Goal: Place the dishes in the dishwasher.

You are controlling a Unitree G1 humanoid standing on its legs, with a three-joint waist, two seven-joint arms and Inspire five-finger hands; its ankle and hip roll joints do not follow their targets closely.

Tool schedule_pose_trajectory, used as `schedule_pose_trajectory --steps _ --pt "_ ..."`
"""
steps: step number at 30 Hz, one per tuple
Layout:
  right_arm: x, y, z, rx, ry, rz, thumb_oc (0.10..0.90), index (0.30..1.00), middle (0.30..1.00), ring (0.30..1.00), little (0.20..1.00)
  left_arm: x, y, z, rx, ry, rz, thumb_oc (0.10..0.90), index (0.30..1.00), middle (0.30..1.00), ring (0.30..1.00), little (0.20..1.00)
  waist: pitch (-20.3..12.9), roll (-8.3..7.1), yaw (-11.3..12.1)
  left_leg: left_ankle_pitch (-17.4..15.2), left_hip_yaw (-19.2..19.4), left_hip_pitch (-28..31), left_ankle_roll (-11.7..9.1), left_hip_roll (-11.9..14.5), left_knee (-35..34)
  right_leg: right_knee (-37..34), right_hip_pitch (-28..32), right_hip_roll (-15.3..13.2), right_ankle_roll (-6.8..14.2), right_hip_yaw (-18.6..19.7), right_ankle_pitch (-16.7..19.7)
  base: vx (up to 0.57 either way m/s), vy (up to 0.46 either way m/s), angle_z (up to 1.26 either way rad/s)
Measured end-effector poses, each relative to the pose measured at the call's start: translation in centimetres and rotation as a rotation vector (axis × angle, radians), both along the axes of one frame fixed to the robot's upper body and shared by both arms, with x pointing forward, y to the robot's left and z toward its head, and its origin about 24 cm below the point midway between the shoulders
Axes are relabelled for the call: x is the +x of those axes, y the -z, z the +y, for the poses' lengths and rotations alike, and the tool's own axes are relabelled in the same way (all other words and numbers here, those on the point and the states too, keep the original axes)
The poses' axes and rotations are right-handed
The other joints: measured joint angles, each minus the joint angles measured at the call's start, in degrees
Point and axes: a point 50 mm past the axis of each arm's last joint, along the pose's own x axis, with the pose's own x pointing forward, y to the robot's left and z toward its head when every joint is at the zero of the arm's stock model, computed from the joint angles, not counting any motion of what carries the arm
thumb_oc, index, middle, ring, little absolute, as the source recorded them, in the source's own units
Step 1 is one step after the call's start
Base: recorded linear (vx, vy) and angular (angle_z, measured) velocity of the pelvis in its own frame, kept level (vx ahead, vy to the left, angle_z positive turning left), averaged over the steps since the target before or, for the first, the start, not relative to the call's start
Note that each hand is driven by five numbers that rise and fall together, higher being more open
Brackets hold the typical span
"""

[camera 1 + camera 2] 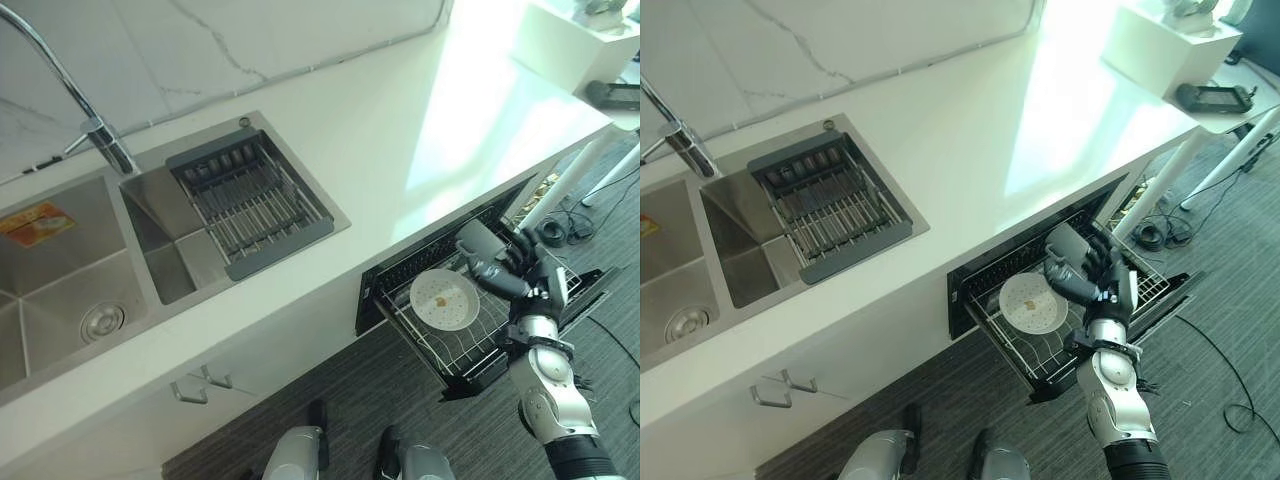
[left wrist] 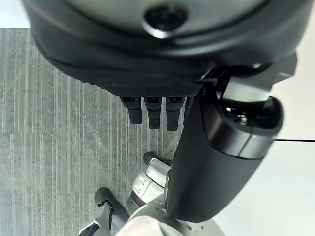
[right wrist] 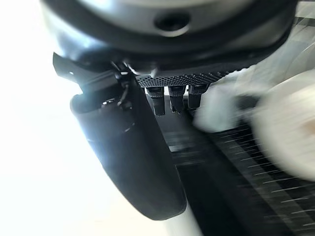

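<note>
Plate (image 1: 444,299) in rack (image 1: 470,352), beside right hand (image 1: 520,275)

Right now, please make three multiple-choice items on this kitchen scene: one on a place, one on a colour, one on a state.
1. Where does the plate lie?
A. in the sink
B. in the pulled-out dishwasher rack
C. on the counter

2. What colour is the plate?
A. white
B. red
C. black

3. How is the right hand?
A. curled round the plate
B. flat on the counter
C. open above the rack, holding nothing

Answers:
1 B: the plate rests on the wires of the dishwasher rack below the counter, far from the sink.
2 A: it looks white, with a small orange-brown spot.
3 C: the right hand hangs beside the plate with relaxed fingers, apart from it.
</note>
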Motion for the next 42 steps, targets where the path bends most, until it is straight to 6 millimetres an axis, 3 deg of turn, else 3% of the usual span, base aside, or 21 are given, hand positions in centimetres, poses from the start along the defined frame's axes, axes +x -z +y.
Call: schedule_pose_trajectory --steps 3,7,11,13,17,19,22,25,26,27,32,33,35,42 --pt "-1.3 -0.9 -2.1 0.012 0.215 -0.119 0.800 0.900 0.900 0.900 0.900 -0.9 0.1 0.2 0.007 0.008 0.030 0.800 0.900 0.900 0.900 0.900 -2.2 -0.50 -0.5 -0.7 0.9 1.0 0.1 -0.1 0.0 -0.3 0.3 0.0 0.2 1.1 -0.1 0.07 0.021 -0.15" --pt "-4.2 0.2 -6.7 0.003 0.583 -0.126 0.800 0.900 0.900 0.900 0.900 -1.8 0.1 0.5 0.010 -0.009 0.061 0.800 0.900 0.900 0.900 0.900 -4.9 -1.24 -0.9 -1.4 2.0 1.7 0.3 -0.2 0.0 -0.4 0.5 0.0 0.6 2.4 -0.2 0.05 0.010 -0.13" --pt "-7.4 3.1 -11.1 0.023 0.926 0.019 0.800 0.900 0.900 0.900 0.900 -2.5 0.1 1.0 0.016 -0.008 0.089 0.800 0.900 0.900 0.900 0.900 -5.5 -1.83 -2.6 -1.7 2.3 2.6 0.3 -0.2 0.0 -0.5 1.3 0.0 0.8 2.6 -0.2 0.04 -0.022 -0.03" --pt "-12.5 7.4 -14.3 0.035 1.170 0.243 0.800 0.900 0.900 0.900 0.900 -2.6 0.1 1.0 0.018 0.010 0.104 0.800 0.900 0.900 0.900 0.900 -6.1 -1.78 -2.8 -1.7 2.2 2.5 0.2 -0.1 -0.1 -0.5 1.2 0.1 0.8 2.6 -0.4 0.04 -0.046 -0.02" --pt "-16.3 10.9 -14.7 0.076 1.289 0.453 0.800 0.900 0.900 0.900 0.900 -2.8 0.2 0.9 0.015 0.024 0.118 0.800 0.900 0.900 0.900 0.900 -6.1 -1.54 -3.6 -1.8 2.6 2.5 0.1 0.4 -0.1 -0.3 1.3 0.6 0.7 3.1 -0.3 0.02 -0.051 -0.10" --pt "-16.9 11.9 -14.4 0.062 1.281 0.533 0.800 0.900 0.900 0.900 0.900 -2.7 0.2 0.8 0.013 0.042 0.119 0.800 0.900 0.900 0.900 0.900 -6.0 -1.09 -3.4 -1.7 2.5 2.3 0.0 0.5 -0.2 -0.3 1.2 0.8 0.6 3.2 -0.3 0.01 -0.051 -0.05" --pt "-16.3 12.4 -13.8 0.015 1.217 0.574 0.800 0.900 0.900 0.900 0.900 -2.2 0.2 0.5 0.006 0.045 0.102 0.800 0.900 0.900 0.900 0.900 -5.6 -0.57 -3.0 -1.4 2.0 2.1 -0.5 0.4 -2.2 -1.0 0.3 1.1 0.4 2.9 -0.2 0.00 -0.052 0.07" --pt "-14.8 12.6 -13.0 -0.070 1.095 0.610 0.800 0.900 0.900 0.900 0.900 -0.4 0.0 0.1 0.012 0.061 0.040 0.800 0.900 0.900 0.900 0.900 -2.4 0.55 -1.8 -1.1 -0.4 0.3 -0.7 0.3 -2.6 -1.9 -0.5 1.3 -0.2 0.6 0.2 -0.04 -0.042 0.29" --pt "-13.7 12.5 -12.7 -0.089 1.042 0.609 0.800 0.900 0.900 0.900 0.900 -0.3 0.1 0.1 0.014 0.061 0.041 0.800 0.900 0.900 0.900 0.900 -1.8 0.62 -1.7 -1.4 -0.7 -0.5 -0.6 0.1 -1.3 -2.1 -1.1 1.0 -1.0 0.1 1.1 -0.07 -0.034 0.34" --pt "-11.6 11.9 -12.3 -0.133 0.975 0.582 0.800 0.900 0.900 0.900 0.900 -0.2 0.1 -0.3 0.010 0.057 0.039 0.800 0.900 0.900 0.900 0.900 0.5 2.38 -1.5 -1.3 -2.0 -1.6 -0.8 0.6 1.2 -1.3 -0.7 1.5 -0.7 -1.1 1.0 -0.06 -0.018 0.20" --pt "-6.9 11.1 -9.8 -0.338 0.719 0.569 0.800 0.900 0.900 0.900 0.900 2.9 -0.4 -0.1 0.043 0.035 -0.085 0.800 0.900 0.900 0.900 0.900 7.0 3.95 1.5 0.1 -3.7 -3.1 -0.7 0.1 -0.2 -0.5 -2.0 0.9 -1.1 -2.5 0.7 -0.04 -0.017 0.25" --pt "-5.8 11.0 -9.2 -0.381 0.672 0.570 0.800 0.900 0.900 0.900 0.900 3.3 -0.6 -0.1 0.056 0.034 -0.106 0.800 0.900 0.900 0.900 0.900 8.7 3.88 3.0 0.4 -4.2 -3.0 -0.7 -0.6 -0.9 1.0 -2.6 0.1 -1.1 -2.8 0.0 -0.04 -0.033 0.38" --pt "-5.9 11.2 -9.1 -0.396 0.656 0.587 0.800 0.900 0.900 0.900 0.900 3.1 -0.6 0.1 0.078 0.025 -0.101 0.800 0.900 0.900 0.900 0.900 9.9 3.09 3.0 0.8 -5.0 -3.5 -0.8 -1.2 -0.9 2.9 -3.5 -0.8 -1.3 -3.4 -1.1 -0.04 -0.027 0.26" --pt "-3.4 10.1 -7.7 -0.445 0.605 0.516 0.800 0.900 0.900 0.900 0.900 4.7 -0.9 -0.1 0.097 0.033 -0.179 0.800 0.900 0.900 0.900 0.900 13.5 3.40 3.4 1.9 -6.8 -6.5 -1.5 -2.1 0.1 8.2 -6.9 -2.2 -2.1 -4.3 -3.5 -0.03 -0.021 0.17"
